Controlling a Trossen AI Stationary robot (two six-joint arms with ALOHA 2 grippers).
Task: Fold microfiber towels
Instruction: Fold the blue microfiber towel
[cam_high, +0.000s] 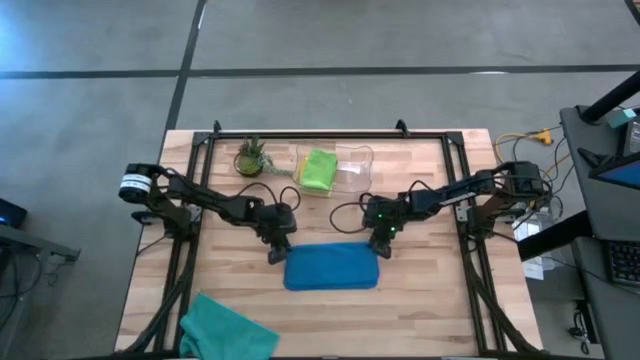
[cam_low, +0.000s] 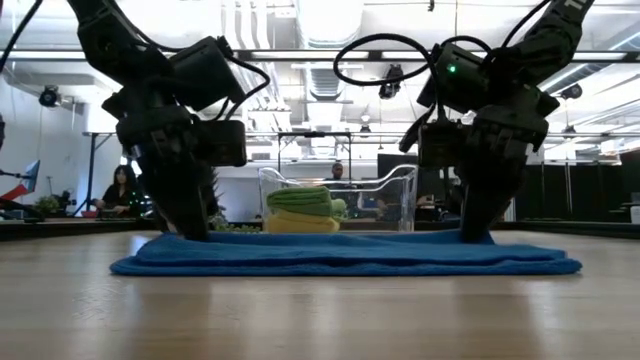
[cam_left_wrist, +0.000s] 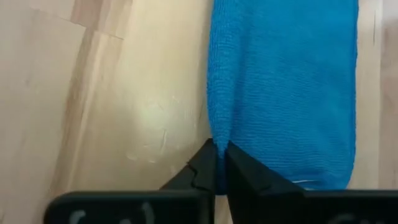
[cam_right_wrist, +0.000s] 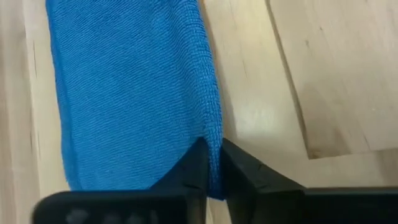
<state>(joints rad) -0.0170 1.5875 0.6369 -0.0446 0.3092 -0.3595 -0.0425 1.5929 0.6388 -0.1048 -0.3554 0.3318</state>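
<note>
Left gripper (cam_high: 277, 256) pinched shut on the far-left corner of the blue towel (cam_high: 331, 267), which lies flat mid-surface. Right gripper (cam_high: 381, 250) likewise closed on the far-right corner. To fold clean: lift both corners together, level, carry toward the near edge, keep tension even so the far edge stays straight. Teal towel (cam_high: 225, 328) waits near-left; lime green towel (cam_high: 319, 169) sits in the bin (cam_high: 350, 168).

- A robotics lab or open industrial workspace is indicated.
- A concrete floor (cam_high: 90, 110) is seen around the wooden table (cam_high: 430, 300).
- Exposed ceiling pipes (cam_low: 330, 55) and seated people (cam_low: 120, 190) are visible behind.
</note>
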